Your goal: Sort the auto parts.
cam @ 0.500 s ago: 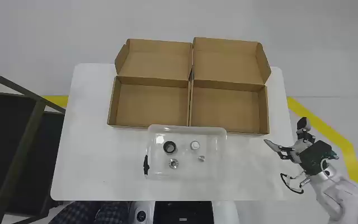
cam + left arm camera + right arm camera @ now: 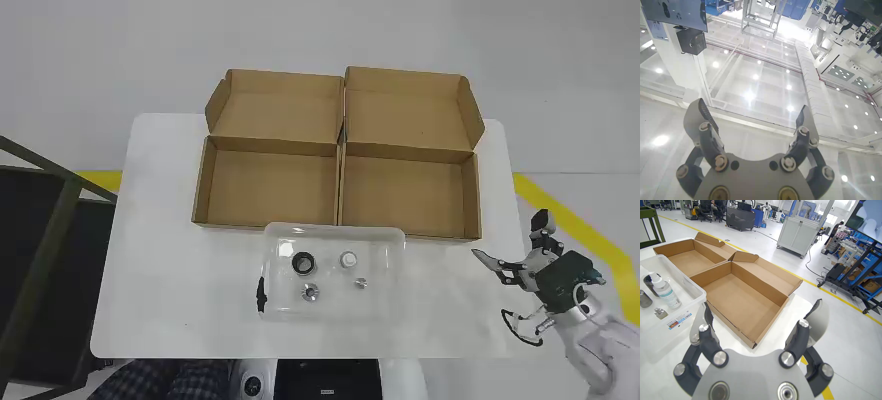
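**A:** At the right edge of the desk, how stands the right gripper?
**B:** Over the edge, aimed at the cardboard boxes, spread wide, empty.
**A:** Left gripper?
**B:** Turned up at the ceiling, spread wide, empty.
**A:** Auto parts?
**B:** In the clear tray, front centre of desk.
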`<state>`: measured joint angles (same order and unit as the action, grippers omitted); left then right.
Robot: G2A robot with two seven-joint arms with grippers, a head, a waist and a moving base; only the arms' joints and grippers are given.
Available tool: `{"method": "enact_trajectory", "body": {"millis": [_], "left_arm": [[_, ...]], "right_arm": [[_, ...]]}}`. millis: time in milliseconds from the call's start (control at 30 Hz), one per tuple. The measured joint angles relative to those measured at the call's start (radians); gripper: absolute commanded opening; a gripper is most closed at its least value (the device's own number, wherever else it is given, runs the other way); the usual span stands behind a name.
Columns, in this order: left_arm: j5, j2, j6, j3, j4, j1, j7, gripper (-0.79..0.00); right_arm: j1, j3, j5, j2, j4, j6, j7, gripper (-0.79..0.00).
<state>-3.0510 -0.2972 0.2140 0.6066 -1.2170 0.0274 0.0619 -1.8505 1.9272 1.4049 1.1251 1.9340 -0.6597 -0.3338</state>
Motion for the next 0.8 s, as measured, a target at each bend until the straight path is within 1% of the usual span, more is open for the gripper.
{"method": "enact_trajectory", "body": {"millis": [233, 333, 433, 633, 800], "left_arm": [[0.0, 0.0, 0.0, 0.0, 0.0, 0.0, 0.0, 0.0], [0.0, 0.0, 0.0, 0.0, 0.0, 0.0, 0.0, 0.0], [0.0, 0.0, 0.0, 0.0, 0.0, 0.0, 0.0, 0.0], [0.0, 0.0, 0.0, 0.0, 0.0, 0.0, 0.0, 0.0], [0.0, 0.0, 0.0, 0.0, 0.0, 0.0, 0.0, 0.0]], "right_arm": [[0.001, -0.004, -0.002, 0.0, 0.003, -0.001, 0.002, 0.0], [0.015, -0.031, -0.01, -0.002, 0.033, -0.036, 0.003, 0.0], [0.028, -0.058, 0.042, -0.006, 0.063, -0.067, 0.0, 0.0], [0.071, -0.147, 0.071, -0.011, 0.097, -0.147, 0.041, 0.0], [0.129, -0.249, 0.06, -0.014, 0.092, -0.202, 0.132, 0.0]]}}
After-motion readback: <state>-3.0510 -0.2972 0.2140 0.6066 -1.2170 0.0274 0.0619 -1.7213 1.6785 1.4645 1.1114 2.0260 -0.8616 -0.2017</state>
